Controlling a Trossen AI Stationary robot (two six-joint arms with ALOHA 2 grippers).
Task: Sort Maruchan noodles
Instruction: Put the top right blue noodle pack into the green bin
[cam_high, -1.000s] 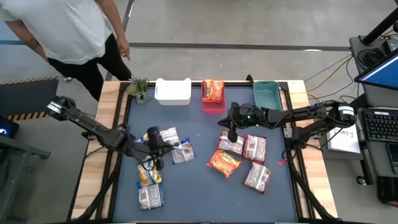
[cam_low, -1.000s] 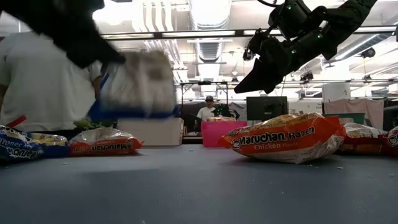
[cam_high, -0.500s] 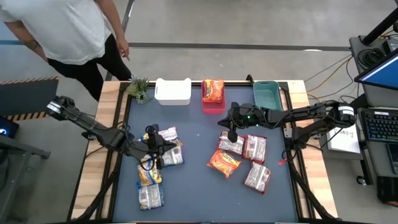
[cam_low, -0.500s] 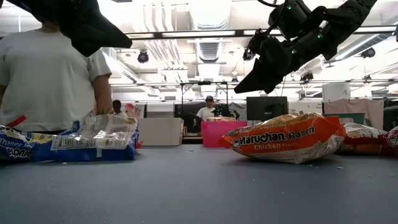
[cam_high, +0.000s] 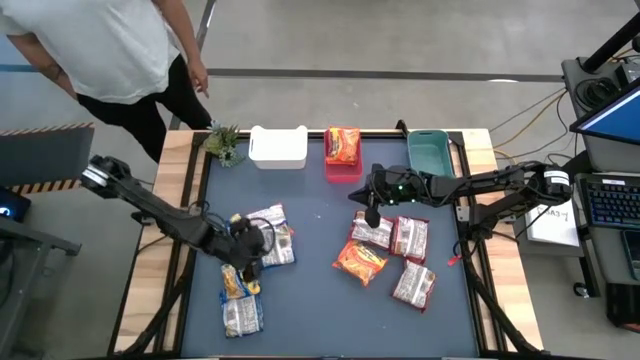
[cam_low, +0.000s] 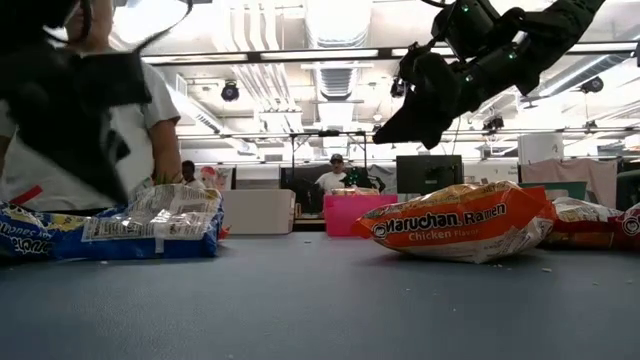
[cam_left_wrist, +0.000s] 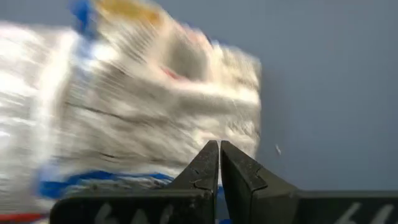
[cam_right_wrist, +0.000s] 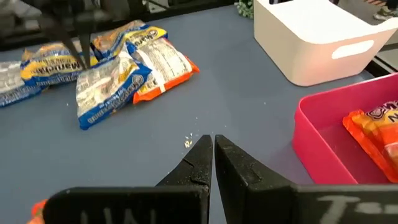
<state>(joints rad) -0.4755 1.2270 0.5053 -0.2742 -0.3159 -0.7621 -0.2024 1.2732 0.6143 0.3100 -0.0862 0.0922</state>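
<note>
Noodle packets lie flat on the blue table in two groups. On the left are a silvery-orange one (cam_high: 267, 218), a blue-and-white one (cam_high: 279, 249) leaning on it, two yellow-blue ones (cam_high: 237, 284) and another blue-white one (cam_high: 241, 315). On the right are an orange one (cam_high: 359, 262) and three red-silvery ones (cam_high: 410, 238). One orange packet (cam_high: 342, 145) sits in the pink bin (cam_high: 342, 170). My left gripper (cam_high: 249, 268) is shut, hovering by the blue-and-white packet (cam_left_wrist: 143, 106). My right gripper (cam_high: 372, 214) is shut, held high above the table's middle (cam_low: 400, 125).
Along the far edge stand a small green plant (cam_high: 222, 143), a white bin (cam_high: 278, 148), the pink bin and a teal bin (cam_high: 430, 152). A person in a white shirt (cam_high: 100, 45) stands beyond the far left corner. Bare table lies between the two packet groups.
The blue-and-white packet hung lifted in my left gripper a second ago. It has dropped out of the gripper and lies on the table against the silvery-orange one. My left gripper then moved toward the near edge and lower.
</note>
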